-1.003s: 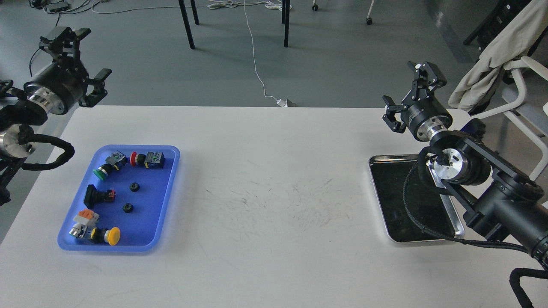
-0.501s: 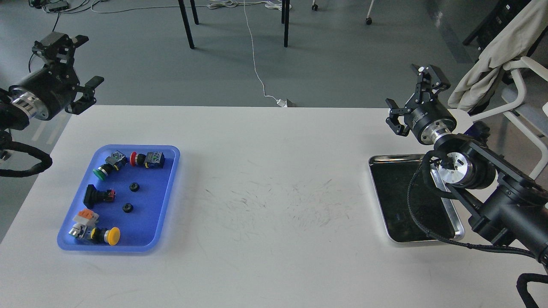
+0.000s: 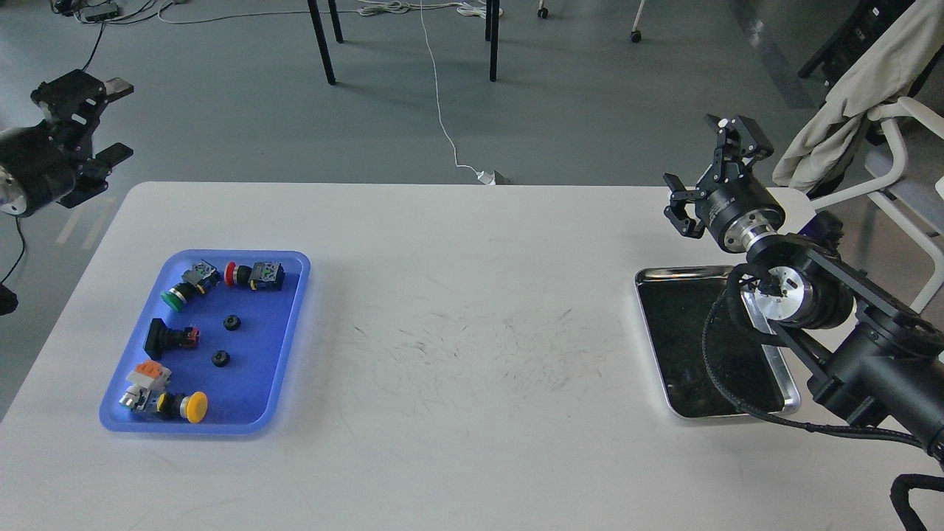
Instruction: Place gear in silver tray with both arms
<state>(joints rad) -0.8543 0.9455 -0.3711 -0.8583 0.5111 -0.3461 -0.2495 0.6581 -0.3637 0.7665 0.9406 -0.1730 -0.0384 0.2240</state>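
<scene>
Two small black gears lie in the blue plastic tray (image 3: 287,310) at the left: one (image 3: 231,322) near its middle, one (image 3: 220,358) below it. The silver tray (image 3: 675,274) sits at the table's right, its dark bottom bare, partly covered by my right arm. My left gripper (image 3: 94,122) is open and empty, raised off the table's far left corner, well away from the gears. My right gripper (image 3: 709,167) is open and empty, above the table just behind the silver tray.
The blue tray also holds several push buttons and switches, among them a green one (image 3: 174,296), a red one (image 3: 232,274) and a yellow one (image 3: 194,407). A chair with a beige cloth (image 3: 848,110) stands at the right. Table legs and cables are on the floor behind.
My left arm has drawn back to the left, away from the table, its gripper still open. My right gripper has shifted slightly right and down. Trays and parts have not moved.
</scene>
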